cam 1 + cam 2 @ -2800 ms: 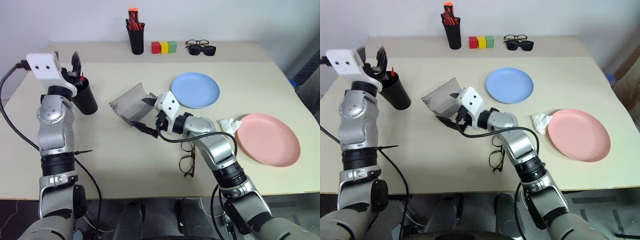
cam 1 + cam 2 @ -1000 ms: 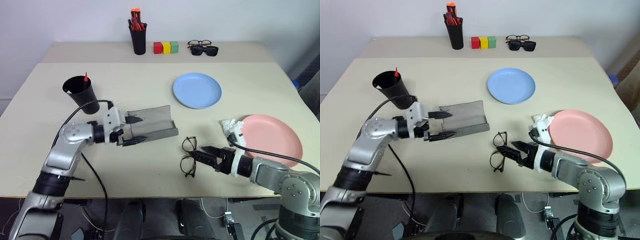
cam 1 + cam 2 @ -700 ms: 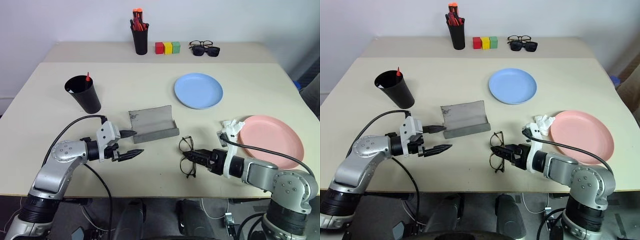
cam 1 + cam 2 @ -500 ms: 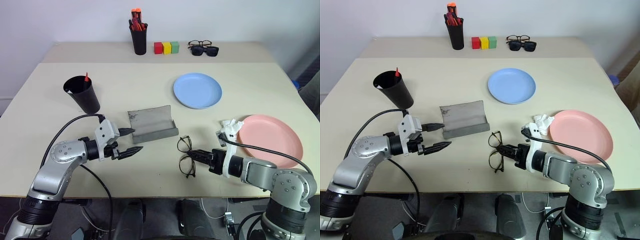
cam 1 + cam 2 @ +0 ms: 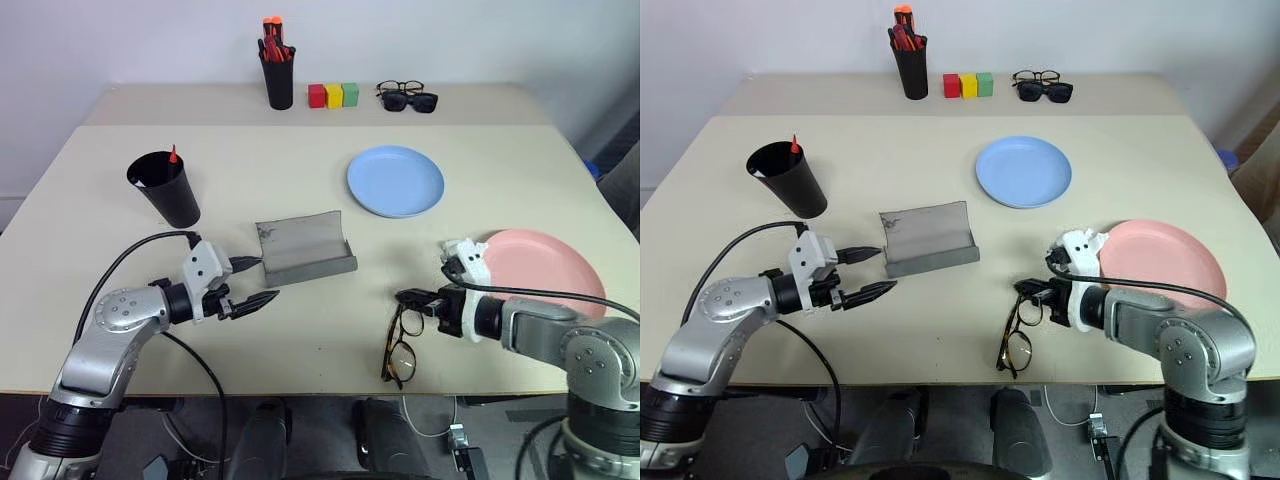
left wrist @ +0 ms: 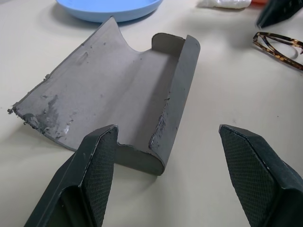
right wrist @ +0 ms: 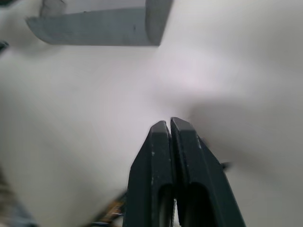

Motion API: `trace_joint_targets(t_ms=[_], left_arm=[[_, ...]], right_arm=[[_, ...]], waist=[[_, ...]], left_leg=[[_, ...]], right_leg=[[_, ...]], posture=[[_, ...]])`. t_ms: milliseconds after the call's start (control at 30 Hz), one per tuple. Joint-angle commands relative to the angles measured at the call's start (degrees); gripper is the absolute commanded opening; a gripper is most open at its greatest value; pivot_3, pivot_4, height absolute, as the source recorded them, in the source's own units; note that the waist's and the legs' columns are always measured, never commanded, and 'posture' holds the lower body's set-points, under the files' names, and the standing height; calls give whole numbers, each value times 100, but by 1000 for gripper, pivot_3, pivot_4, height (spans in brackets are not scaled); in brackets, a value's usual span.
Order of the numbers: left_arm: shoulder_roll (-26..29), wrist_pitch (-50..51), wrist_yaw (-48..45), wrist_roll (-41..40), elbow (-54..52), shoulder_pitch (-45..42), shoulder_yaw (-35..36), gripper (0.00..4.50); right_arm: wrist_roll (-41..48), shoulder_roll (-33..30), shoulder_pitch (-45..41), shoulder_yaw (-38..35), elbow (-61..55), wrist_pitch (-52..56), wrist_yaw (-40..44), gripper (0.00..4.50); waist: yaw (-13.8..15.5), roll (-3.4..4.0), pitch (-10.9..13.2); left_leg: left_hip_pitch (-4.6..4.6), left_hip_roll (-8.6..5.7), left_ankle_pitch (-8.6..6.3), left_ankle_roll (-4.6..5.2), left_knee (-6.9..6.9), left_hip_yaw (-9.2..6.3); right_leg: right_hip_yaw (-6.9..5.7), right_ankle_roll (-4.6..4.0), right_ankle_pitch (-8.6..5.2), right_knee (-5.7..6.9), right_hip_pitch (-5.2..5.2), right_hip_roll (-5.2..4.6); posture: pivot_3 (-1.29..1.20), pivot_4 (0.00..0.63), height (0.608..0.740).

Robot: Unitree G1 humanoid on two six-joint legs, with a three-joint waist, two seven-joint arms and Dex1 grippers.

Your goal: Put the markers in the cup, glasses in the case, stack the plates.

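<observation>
Beige and wide, the desk (image 5: 500, 160) stood against a pale wall, with a second, narrower surface butted along its far edge. Largest among the things on it were the two plates, well apart and unstacked: the pink plate (image 5: 545, 280) near the right edge and the light blue plate (image 5: 396, 181) farther back toward the middle. A crumpled white tissue (image 5: 1083, 243) lay touching the pink plate's left rim.

Near the centre lay the grey case (image 5: 303, 247), open, its curved shells facing up and nothing inside. The black cup (image 5: 165, 189) stood upright to the left of the case, with the red cap of a marker (image 5: 173, 154) poking above its rim.

Just short of the case, the left end effector (image 5: 257, 282) pointed at it with both black fingers spread wide, grasping nothing. The right end effector (image 5: 1036, 292) was clenched on the tortoiseshell-framed glasses (image 5: 1022, 329), which hung from its tips at the front of the desk, left of the pink plate, lenses trailing toward the front edge.

Along the far edge stood a narrow black cup of red-orange pens (image 5: 276, 70), three small blocks (image 5: 332, 95) in red, yellow and green, and a pair of sunglasses (image 5: 410, 100) with other eyeglasses behind them.
</observation>
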Motion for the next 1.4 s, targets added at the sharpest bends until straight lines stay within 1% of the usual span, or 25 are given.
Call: trace_joint_targets(t_ms=[33, 100, 133, 167, 267, 333, 367, 433, 567, 733, 833, 1000, 1200, 1400], left_arm=[[-2, -97, 42, -32, -147, 36, 110, 3492], [-19, -93, 49, -32, -166, 42, 83, 3492], [-26, -94, 53, -30, -169, 44, 72, 3492], [-33, -96, 55, -32, -159, 41, 67, 3492], [-57, -106, 66, -27, -152, 49, 53, 3492], [-76, -112, 77, -19, -162, 62, 34, 3492], [-83, -114, 81, -17, -162, 63, 30, 3492], [-102, -106, 96, -16, -174, 72, 26, 3492], [-128, -84, 140, -22, -220, 105, 22, 3492], [-130, -43, 168, -40, -276, 124, 20, 3492], [-129, -29, 174, -47, -290, 120, 18, 3492], [-108, 17, 168, -65, -323, 123, 35, 3492], [-121, 66, 180, -74, -348, 100, 23, 3492], [-166, 78, 199, -68, -316, 27, -21, 3492]], right_arm=[[-923, -1281, 331, 580, -257, -1902, 1397, 916], [-1468, -2058, 546, 765, -236, -2976, 2173, 1947], [-1681, -2356, 614, 798, -179, -3426, 2482, 2468], [-1869, -2599, 629, 851, -91, -3776, 2710, 2892], [-2460, -3011, 704, 1054, 102, -4839, 3195, 2892], [-2766, -3029, 727, 1231, 97, -5419, 3353, 2892], [-2903, -3002, 727, 1308, 100, -5638, 3388, 2892], [-3531, -2874, 745, 1652, 179, -6530, 3313, 2892], [-4052, -2331, 666, 2004, 249, -7250, 3010, 2892], [-4692, -2176, 680, 2252, 495, -8118, 2963, 2892], [-4906, -2147, 691, 2290, 659, -8496, 2965, 2892], [-4614, -2083, 550, 2122, 662, -8456, 3043, 2892], [-4672, -2358, 599, 1960, 802, -8818, 3237, 2892], [-4837, -2492, 689, 1937, 1057, -9319, 3325, 2892]], waist=[[5, 6, 3], [16, 6, 4], [18, 6, 5], [16, 4, 4], [-10, 3, 3], [-4, 3, 3], [-2, 3, 3], [5, 2, 3], [8, 2, 4], [19, 2, 3], [15, 2, 3], [15, 2, 3], [19, 2, 3], [13, 2, 3]], left_leg=[[-1, -1, 0, 0, 0, 2], [-3, -4, -1, 2, 3, 6], [-3, -3, -2, 2, 3, 6], [-3, -3, -2, 2, 3, 7], [1, 4, -2, 2, 3, 9], [2, 7, -2, 2, 3, 10], [2, 7, -2, 2, 3, 10], [1, 6, -2, 2, 3, 10], [1, 6, -2, 1, 3, 10], [1, 3, -2, 1, 5, 9], [2, 4, -2, 1, 4, 9], [4, 3, -2, 1, 5, 8], [6, 3, -2, 1, 5, 7], [8, 3, -2, 1, 5, 8]], right_leg=[[0, 0, 0, -2, 0, -1], [0, 10, 0, -8, 3, -6], [0, 18, 4, -9, 3, -5], [0, 20, 5, -10, 3, -5], [0, 18, 5, -10, 4, 0], [0, 15, 3, -11, 4, 1], [0, 15, 3, -11, 4, 0], [1, 15, 3, -12, 4, -1], [1, 14, 3, -13, 5, -1], [1, 15, 4, -13, 7, -3], [1, 15, 4, -11, 7, -3], [1, 6, 0, -12, 12, -3], [1, 8, 1, -11, 13, -3], [1, 9, 1, -9, 14, -3]], posture=[[0, 150, 740], [0, 150, 740], [0, 150, 740], [0, 150, 740], [0, 150, 740], [0, 150, 740], [0, 150, 740], [0, 150, 740], [0, 150, 740], [0, 150, 740], [0, 150, 740], [0, 150, 740], [0, 150, 740], [0, 150, 740]])
